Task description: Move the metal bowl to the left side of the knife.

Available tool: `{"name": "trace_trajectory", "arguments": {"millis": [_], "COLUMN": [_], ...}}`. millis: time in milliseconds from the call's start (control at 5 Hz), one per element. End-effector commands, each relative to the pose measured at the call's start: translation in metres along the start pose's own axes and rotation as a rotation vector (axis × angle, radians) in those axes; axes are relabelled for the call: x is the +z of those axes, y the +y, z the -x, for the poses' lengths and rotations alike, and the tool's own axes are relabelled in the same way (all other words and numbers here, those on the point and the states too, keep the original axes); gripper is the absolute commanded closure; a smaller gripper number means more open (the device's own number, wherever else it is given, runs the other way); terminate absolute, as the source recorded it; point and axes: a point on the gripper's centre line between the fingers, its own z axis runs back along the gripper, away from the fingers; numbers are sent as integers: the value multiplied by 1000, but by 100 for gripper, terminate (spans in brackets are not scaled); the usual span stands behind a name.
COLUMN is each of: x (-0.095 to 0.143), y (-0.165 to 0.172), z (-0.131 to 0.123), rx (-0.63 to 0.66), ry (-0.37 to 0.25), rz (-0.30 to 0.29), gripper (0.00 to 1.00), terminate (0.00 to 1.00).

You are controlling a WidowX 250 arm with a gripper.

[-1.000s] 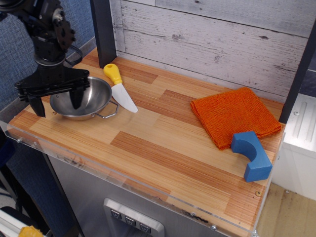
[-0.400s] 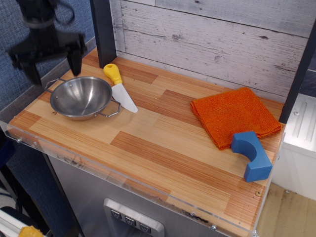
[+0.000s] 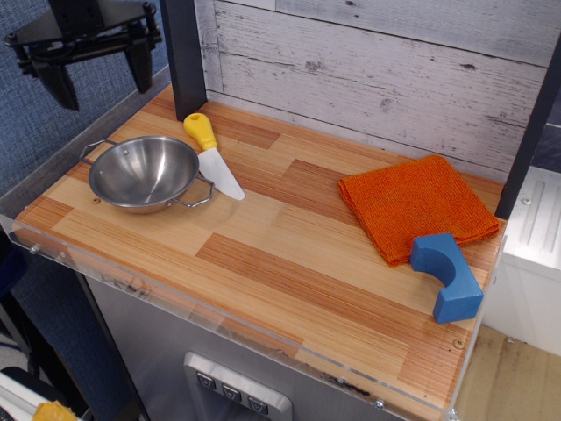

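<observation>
1. the wooden table (image 3: 289, 263) fills most of the view, its striped planks running from the far left corner to the near right, with a clear plastic edge along the front and a whitewashed plank wall (image 3: 377, 61) behind it.
2. the orange cloth (image 3: 416, 206) lies flat on the right part of the table, near the wall.
3. the gripper (image 3: 96, 74) hangs in the top left corner, above the table's left edge, its two dark fingers spread wide apart with nothing between them; it is clear of the bowl and above it.
4. the metal bowl (image 3: 145, 173) sits upright on the left end of the table, on the left side of the knife, one wire handle pointing toward the table's left edge and the other lying just beside the blade.
5. the blue block (image 3: 445, 274), curved on one side, rests at the cloth's near corner, overlapping its edge.
6. the knife (image 3: 213, 156) lies flat, yellow handle toward the wall, white blade pointing toward the front.
</observation>
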Motion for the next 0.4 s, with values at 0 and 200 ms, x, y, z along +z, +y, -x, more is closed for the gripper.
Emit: {"name": "trace_trajectory", "arguments": {"millis": [0, 200], "x": [23, 23], "y": [7, 7], "z": [-3, -3], "rx": [5, 5], "ry": [-59, -59], "rz": [19, 19], "gripper": [0, 0], "terminate": [0, 100]}}
